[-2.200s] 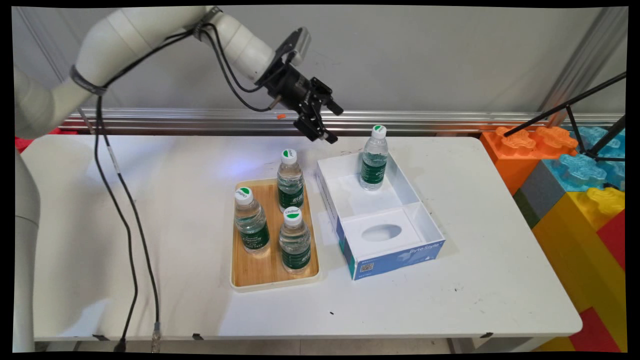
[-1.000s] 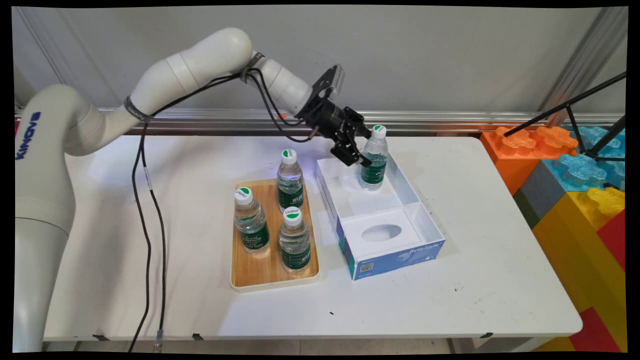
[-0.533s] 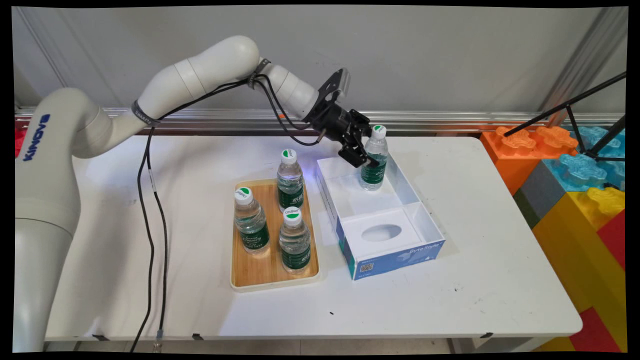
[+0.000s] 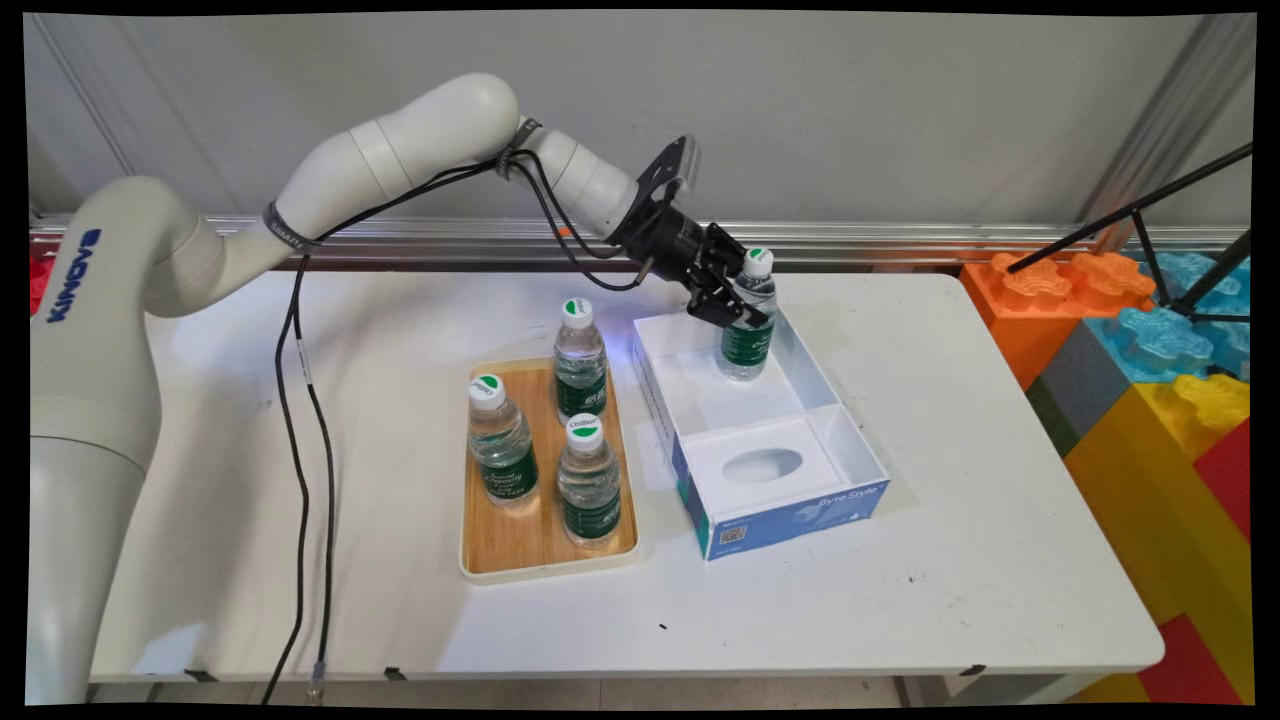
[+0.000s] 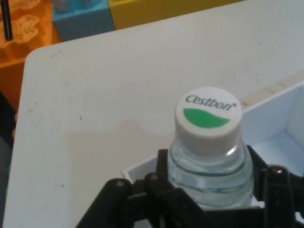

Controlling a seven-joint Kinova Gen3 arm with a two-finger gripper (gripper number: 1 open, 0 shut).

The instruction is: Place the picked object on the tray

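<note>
The black two-finger tool point(image 4: 738, 300) sits right at the shoulder of the clear plastic water bottle with the green label and white cap point(image 4: 749, 318), one finger on each flank, clamped just below the neck. The hand view confirms it: the white cap point(image 5: 207, 119) rises between the dark fingers point(image 5: 164, 166), and the ribbed shoulder fills the gap completely. Gripping high like that makes sense to me, since the walls of the box leave little room lower down.

That bottle stands upright directly beneath the tool, in the far compartment of the open white cardboard box with the blue front panel point(image 4: 800, 350). Whether its base rests on the box floor or is just clear of it, I cannot tell. The near compartment, towards the camera from the tool, holds a white insert with an oval opening point(image 4: 763, 464).

Off to the tool's left and nearer the camera, a shallow wooden tray with a pale rim point(image 4: 520, 545) carries three more bottles of the same kind point(image 4: 581, 360), all upright and spaced apart, none touching. Everything rests on the white counter point(image 4: 950, 560), and the tray and box lie side by side with a narrow strip of counter between them.
</note>
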